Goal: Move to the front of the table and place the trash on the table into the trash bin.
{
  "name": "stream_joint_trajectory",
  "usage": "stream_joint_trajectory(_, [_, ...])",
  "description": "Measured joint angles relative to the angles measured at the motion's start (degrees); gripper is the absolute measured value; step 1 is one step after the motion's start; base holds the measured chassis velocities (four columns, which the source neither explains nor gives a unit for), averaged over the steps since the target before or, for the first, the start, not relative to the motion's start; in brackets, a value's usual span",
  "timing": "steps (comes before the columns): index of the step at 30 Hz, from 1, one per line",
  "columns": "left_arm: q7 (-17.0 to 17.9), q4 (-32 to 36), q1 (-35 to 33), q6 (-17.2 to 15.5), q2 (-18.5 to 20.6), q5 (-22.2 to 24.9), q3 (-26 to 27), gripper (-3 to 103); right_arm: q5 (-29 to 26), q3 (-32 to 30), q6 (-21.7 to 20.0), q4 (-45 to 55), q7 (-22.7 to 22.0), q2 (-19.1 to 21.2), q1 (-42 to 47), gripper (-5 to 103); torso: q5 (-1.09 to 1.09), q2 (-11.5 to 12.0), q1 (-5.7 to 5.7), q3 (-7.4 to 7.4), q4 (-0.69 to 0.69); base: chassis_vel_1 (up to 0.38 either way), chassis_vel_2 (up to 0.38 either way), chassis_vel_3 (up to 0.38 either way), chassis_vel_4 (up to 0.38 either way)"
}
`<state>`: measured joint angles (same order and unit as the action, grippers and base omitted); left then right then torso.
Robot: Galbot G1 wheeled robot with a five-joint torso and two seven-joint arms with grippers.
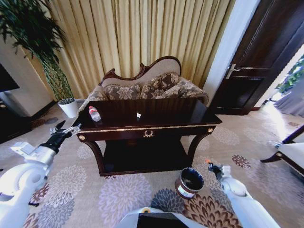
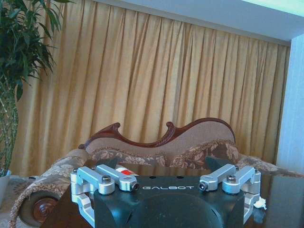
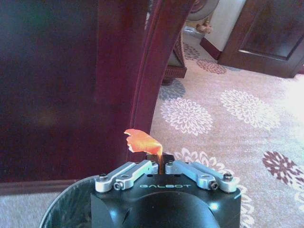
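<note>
The dark glossy table (image 1: 161,124) stands ahead of me with a sofa behind it. The trash on it is a clear bottle (image 1: 94,114) with a red cap lying near the left end, and a small white scrap (image 1: 138,115) near the middle. My left gripper (image 1: 66,130) hovers open off the table's left front corner, short of the bottle; its wrist view shows the red cap (image 2: 126,171) and the white scrap (image 2: 259,204). My right gripper (image 1: 212,167) is shut on an orange scrap (image 3: 142,141), low beside the trash bin (image 1: 190,182), whose rim (image 3: 66,209) lies under it.
A patterned sofa (image 1: 142,88) sits behind the table. A potted plant (image 1: 57,80) stands at the back left, a dark door (image 1: 256,57) at the back right, and a chair (image 1: 289,154) at the right. The table's curved leg (image 3: 152,80) rises just beyond the right gripper. Flowered carpet surrounds the bin.
</note>
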<state>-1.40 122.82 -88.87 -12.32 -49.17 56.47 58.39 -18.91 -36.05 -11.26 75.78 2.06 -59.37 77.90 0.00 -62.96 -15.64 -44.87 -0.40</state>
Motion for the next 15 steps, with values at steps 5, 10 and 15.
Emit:
stream_joint_trajectory(5, [0.0,0.0,-0.3,0.0,0.1,0.0,0.1,100,1.7,0.5,0.7,0.0,-0.1,-1.2,-0.1,7,0.01,0.0,-0.01,0.00,-0.01,0.000,0.000,0.000,0.000])
stream_joint_trajectory(10, [-0.1,0.0,-0.7,0.0,0.0,0.0,0.6,100,2.3,1.1,2.1,0.0,-0.3,-1.4,-0.7,28,-0.01,0.0,0.00,0.00,0.01,0.000,0.000,0.000,0.000])
stream_joint_trajectory(15, [-0.3,-0.1,-1.0,0.0,0.0,0.2,1.2,100,2.2,1.1,2.8,0.3,-0.4,-1.3,-0.7,44,0.00,0.0,0.00,0.00,0.00,0.000,0.000,0.000,0.000])
